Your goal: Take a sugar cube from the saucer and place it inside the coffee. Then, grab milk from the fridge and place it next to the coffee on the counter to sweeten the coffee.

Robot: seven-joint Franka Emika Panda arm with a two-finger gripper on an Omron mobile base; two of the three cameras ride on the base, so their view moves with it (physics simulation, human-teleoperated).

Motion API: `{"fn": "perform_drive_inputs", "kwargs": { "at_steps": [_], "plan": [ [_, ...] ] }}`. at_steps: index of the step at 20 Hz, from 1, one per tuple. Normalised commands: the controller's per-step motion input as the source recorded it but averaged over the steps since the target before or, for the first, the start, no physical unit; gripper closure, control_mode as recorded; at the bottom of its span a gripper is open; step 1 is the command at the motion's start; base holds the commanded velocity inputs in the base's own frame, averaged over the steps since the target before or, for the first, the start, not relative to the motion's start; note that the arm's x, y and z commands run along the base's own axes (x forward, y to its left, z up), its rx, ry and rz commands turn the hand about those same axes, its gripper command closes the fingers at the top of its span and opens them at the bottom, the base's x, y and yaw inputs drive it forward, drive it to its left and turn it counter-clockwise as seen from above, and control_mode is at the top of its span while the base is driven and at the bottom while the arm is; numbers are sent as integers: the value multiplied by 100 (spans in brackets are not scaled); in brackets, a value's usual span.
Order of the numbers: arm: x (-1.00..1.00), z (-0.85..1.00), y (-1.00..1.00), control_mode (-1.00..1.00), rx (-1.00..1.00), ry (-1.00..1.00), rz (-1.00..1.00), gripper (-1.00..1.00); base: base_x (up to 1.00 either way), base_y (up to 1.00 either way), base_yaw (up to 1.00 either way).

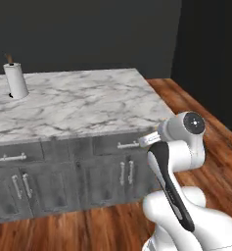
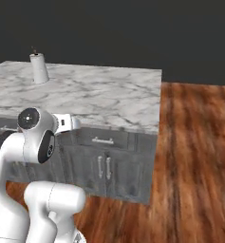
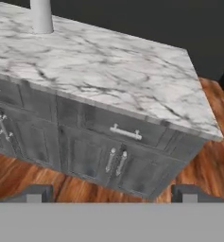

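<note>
The counter [image 1: 88, 105] [image 2: 104, 95] [image 3: 113, 71] is a white marble slab with grey veins on grey wood-grain cabinets. My gripper [image 3: 112, 194] is open, its two dark fingertips [image 3: 35, 194] standing wide apart with nothing between them. It hangs in front of the cabinet fronts, about level with the counter's edge and short of it, looking down onto the slab. My folded arm [image 1: 178, 147] [image 2: 35, 137] stands on the floor before the cabinets. The sugar cube, saucer, coffee, milk and fridge are out of view.
A white paper towel roll [image 1: 15, 81] [image 2: 39, 69] [image 3: 41, 16] stands upright at the counter's far left. Drawers and cabinet doors with metal handles [image 3: 125, 133] face me. Brown wood floor [image 2: 194, 156] runs past the counter's right end, and a dark wall [image 1: 88, 34] lies behind.
</note>
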Motion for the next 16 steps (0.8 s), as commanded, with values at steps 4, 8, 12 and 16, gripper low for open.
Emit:
{"fn": "perform_drive_inputs", "kwargs": {
  "at_steps": [4, 8, 12, 16],
  "plan": [
    [0, 0, 0, 100, 0, 0, 0, -100, 4, 0, 74],
    [0, 0, 0, 100, 0, 0, 0, -100, 12, 0, 72],
    [0, 0, 0, 100, 0, 0, 0, -100, 17, 0, 72],
    [0, 0, 0, 100, 0, 0, 0, -100, 23, 0, 65]
  ]
}}
